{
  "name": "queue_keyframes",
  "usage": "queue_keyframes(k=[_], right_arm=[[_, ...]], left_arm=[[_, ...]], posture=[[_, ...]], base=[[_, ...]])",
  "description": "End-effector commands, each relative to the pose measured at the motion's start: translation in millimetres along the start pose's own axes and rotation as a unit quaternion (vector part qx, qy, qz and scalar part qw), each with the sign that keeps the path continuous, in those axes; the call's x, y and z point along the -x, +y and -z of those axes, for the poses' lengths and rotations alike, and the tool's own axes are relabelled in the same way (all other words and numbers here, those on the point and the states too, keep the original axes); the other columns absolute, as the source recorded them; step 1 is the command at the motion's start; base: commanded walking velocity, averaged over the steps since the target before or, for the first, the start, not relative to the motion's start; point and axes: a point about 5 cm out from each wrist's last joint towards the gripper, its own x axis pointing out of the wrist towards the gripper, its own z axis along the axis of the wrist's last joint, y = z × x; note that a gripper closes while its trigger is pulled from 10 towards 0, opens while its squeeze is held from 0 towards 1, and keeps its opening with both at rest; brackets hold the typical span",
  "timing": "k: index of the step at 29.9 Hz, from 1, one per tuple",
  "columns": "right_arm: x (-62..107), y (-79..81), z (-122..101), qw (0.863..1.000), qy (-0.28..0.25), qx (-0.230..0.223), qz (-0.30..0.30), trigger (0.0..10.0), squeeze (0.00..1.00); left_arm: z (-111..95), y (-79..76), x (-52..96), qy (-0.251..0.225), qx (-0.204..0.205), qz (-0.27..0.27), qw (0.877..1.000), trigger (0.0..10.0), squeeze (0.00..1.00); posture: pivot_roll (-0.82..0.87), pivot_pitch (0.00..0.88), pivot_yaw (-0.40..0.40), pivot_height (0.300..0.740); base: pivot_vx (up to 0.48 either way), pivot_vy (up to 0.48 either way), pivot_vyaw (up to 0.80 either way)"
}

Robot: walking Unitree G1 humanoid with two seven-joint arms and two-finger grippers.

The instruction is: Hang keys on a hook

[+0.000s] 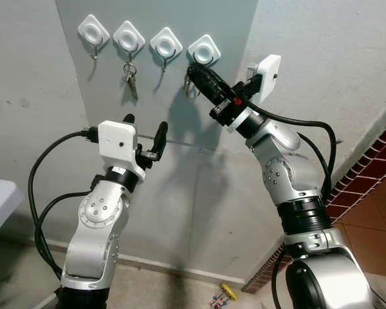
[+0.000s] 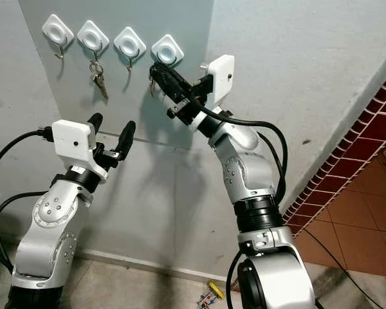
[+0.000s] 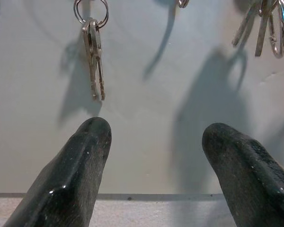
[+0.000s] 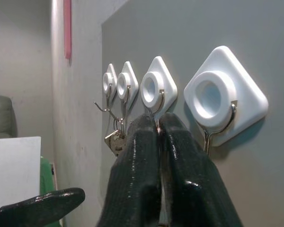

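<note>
Metal keys [image 1: 192,84] pinched in R tool [image 1: 199,74], at rightmost hook [image 1: 204,50]

keys [image 1: 131,78] under second-left hook [image 1: 128,37]

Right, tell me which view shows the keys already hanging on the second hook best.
The left wrist view: the hanging keys are large and sharp there, with ring and both blades clear. Both eye views show them small under the second hook. The right wrist view shows just a part behind the right gripper.
</note>
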Motion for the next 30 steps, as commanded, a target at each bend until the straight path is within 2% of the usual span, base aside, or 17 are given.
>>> queue_keyframes(k=[1,16,19,22,23,24,25,26,30], right_arm=[[0.4,-0.1,0.4,1.000,0.011,0.003,-0.003,10.0,1.00],[2.1,0.6,3.0,1.000,0.019,0.009,-0.008,10.0,1.00],[7.6,0.9,5.4,1.000,0.018,0.013,-0.001,10.0,1.00],[17.1,1.2,8.1,1.000,-0.008,0.025,0.014,10.0,1.00],[24.7,1.1,8.9,0.999,-0.040,0.024,0.027,10.0,1.00],[31.4,0.5,8.3,0.996,-0.071,0.028,0.045,10.0,0.91],[32.9,0.0,10.0,0.996,-0.069,0.025,0.051,10.0,0.38],[33.4,-0.2,12.2,0.997,-0.062,0.018,0.052,10.0,0.01],[40.2,3.6,25.8,0.998,-0.027,0.016,0.047,10.0,0.00]], left_arm=[[-5.5,-1.7,-0.8,-0.009,0.000,0.002,1.000,10.0,0.00],[-6.0,-1.1,-0.7,-0.010,0.002,0.000,1.000,10.0,0.00],[-4.0,-0.7,0.1,-0.007,0.002,-0.002,1.000,10.0,0.00],[-0.2,0.8,1.8,-0.002,-0.001,-0.011,1.000,10.0,0.00],[1.1,1.6,2.7,-0.001,-0.005,-0.017,1.000,10.0,0.00],[1.9,1.7,3.3,-0.002,-0.002,-0.019,1.000,10.0,0.00],[2.5,1.8,3.5,-0.002,-0.002,-0.019,1.000,10.0,0.00],[2.9,2.0,3.7,-0.001,-0.002,-0.019,1.000,10.0,0.00],[6.9,3.8,4.7,0.004,-0.007,-0.028,1.000,10.0,0.00]], posture=[[0.00,0.000,-0.080,0.740],[-0.01,0.000,-0.081,0.740],[-0.01,0.000,-0.081,0.740],[-0.01,0.000,-0.080,0.740],[-0.01,0.000,-0.078,0.740],[-0.01,0.000,-0.078,0.740],[-0.01,0.000,-0.076,0.740],[-0.01,0.000,-0.076,0.740],[-0.02,0.000,-0.071,0.740]], base=[[0.000,0.000,0.00],[0.000,0.000,0.00],[0.000,0.000,0.00],[0.000,0.000,0.00],[0.000,0.000,0.00],[0.000,0.000,0.00],[0.000,0.000,0.00],[0.000,0.000,0.00],[0.000,0.000,0.00]])
